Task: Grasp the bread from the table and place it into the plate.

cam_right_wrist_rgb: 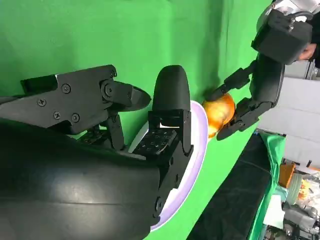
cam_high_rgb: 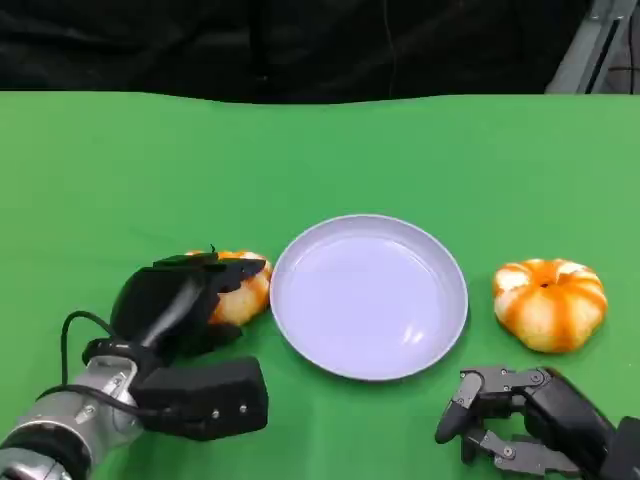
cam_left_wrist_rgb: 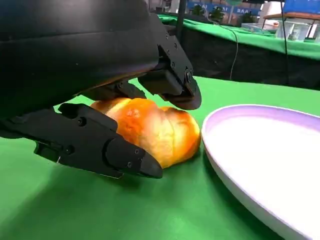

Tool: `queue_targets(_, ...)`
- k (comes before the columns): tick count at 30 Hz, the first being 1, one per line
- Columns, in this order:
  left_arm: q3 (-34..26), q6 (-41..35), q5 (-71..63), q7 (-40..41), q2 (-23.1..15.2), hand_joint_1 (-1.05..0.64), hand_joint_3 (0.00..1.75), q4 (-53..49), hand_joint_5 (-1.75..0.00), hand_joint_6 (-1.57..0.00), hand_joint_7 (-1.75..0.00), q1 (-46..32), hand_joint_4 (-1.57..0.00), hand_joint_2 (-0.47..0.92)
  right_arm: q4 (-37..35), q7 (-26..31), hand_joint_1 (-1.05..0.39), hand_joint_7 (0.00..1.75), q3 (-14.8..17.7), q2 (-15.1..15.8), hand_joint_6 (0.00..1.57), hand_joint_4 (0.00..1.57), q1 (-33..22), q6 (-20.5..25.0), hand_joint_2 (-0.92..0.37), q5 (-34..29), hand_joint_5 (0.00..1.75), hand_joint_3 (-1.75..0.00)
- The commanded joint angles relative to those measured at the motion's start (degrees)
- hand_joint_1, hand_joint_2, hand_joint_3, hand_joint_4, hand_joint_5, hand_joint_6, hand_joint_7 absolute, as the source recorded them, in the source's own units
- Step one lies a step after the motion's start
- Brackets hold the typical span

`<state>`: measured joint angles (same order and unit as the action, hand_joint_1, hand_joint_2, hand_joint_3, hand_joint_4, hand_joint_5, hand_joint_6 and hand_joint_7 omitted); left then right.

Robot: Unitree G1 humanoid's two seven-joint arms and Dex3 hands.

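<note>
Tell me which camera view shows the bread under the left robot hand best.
The left wrist view: the bread lies close up on the green table, between the left robot hand's fingers, beside the plate. The head view shows it half covered by that hand. The right wrist view shows it small and far off.

The plate (cam_high_rgb: 368, 297) sits mid-surface (cam_high_rgb: 120, 160). One bread (cam_high_rgb: 240, 285) lies just beside its left rim, with the left hand (cam_high_rgb: 185, 300) over it. A second bread (cam_high_rgb: 549, 303) lies right of the plate, apart from it, behind the right hand (cam_high_rgb: 515, 415)
</note>
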<state>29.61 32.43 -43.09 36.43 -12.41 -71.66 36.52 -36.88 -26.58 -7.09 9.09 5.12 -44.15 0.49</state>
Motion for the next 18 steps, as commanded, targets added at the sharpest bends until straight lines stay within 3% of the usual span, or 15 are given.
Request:
queue_targets(1,0.03,-0.43,0.75,-1.62,-1.16,0.0,0.01,-0.43,-0.04,-0.67,-0.03,-0.44,-0.73,0.86,-0.15,0.37,-0.03,1.02,0.25,0.87,0.82,0.72,-0.08,-0.48,-0.92,-0.51,1.5,-0.47)
queue_targets(7,-0.2,-2.58,1.08,0.6,-0.51,-0.04,0.01,-0.34,-0.07,-0.81,-0.04,-0.53,-0.85,0.87,-0.37,0.19,-0.04,1.02,0.4,0.72,0.82,0.72,-0.03,-0.28,-0.92,-0.32,1.5,-0.47)
queue_targets(8,-0.14,-3.82,0.92,1.83,-0.21,-0.12,0.01,-0.33,-0.76,-0.79,-0.42,-0.52,-0.68,0.87,-0.51,0.12,-0.04,1.02,0.44,0.65,0.82,0.72,0.01,-0.26,-0.92,-0.19,1.5,-0.47)
queue_targets(9,-0.07,-4.7,0.81,2.69,-0.01,-0.14,0.01,-0.32,-1.12,-0.7,-0.7,-0.52,-0.55,0.87,-0.6,0.08,-0.03,1.02,0.46,0.61,0.82,0.72,0.04,-0.25,-0.92,-0.1,1.5,-0.47)
queue_targets(10,0.01,-5.2,0.77,3.19,0.11,-0.16,0.0,-0.31,-1.35,-0.64,-0.89,-0.51,-0.46,0.88,-0.65,0.05,-0.03,1.02,0.47,0.59,0.82,0.72,0.06,-0.25,-0.92,-0.06,1.5,-0.47)
queue_targets(11,-0.32,-5.6,1.13,3.86,0.31,-0.16,0.0,-0.26,-1.47,-0.61,-1.05,-0.6,-0.45,0.87,-0.46,-0.05,-0.03,1.02,0.46,0.54,0.82,0.72,0.02,-0.07,-0.92,0.08,1.5,-0.47)
queue_targets(13,-0.72,-6.13,1.57,4.73,0.58,-0.14,0.0,-0.2,-1.69,-0.48,-1.53,-0.72,-0.46,0.87,-0.22,-0.18,-0.03,1.01,0.45,0.49,0.82,0.71,-0.04,0.14,-0.92,0.27,1.5,-0.47)
queue_targets(15,-1.48,-6.69,2.5,4.6,0.94,-0.12,0.0,-0.14,-1.73,-0.44,-1.68,-0.94,-0.48,0.86,-0.19,-0.12,-0.03,1.01,0.43,0.53,0.83,0.71,-0.07,-0.08,-0.92,0.14,1.5,-0.47)
queue_targets(18,-2.13,-6.62,3.5,5.3,1.23,-0.08,0.0,0.0,-1.74,-0.45,-1.74,-1.26,-0.5,0.84,0.13,0.2,-0.02,1.01,0.37,0.69,0.83,0.71,-0.2,0.05,-0.92,-0.35,1.5,-0.47)
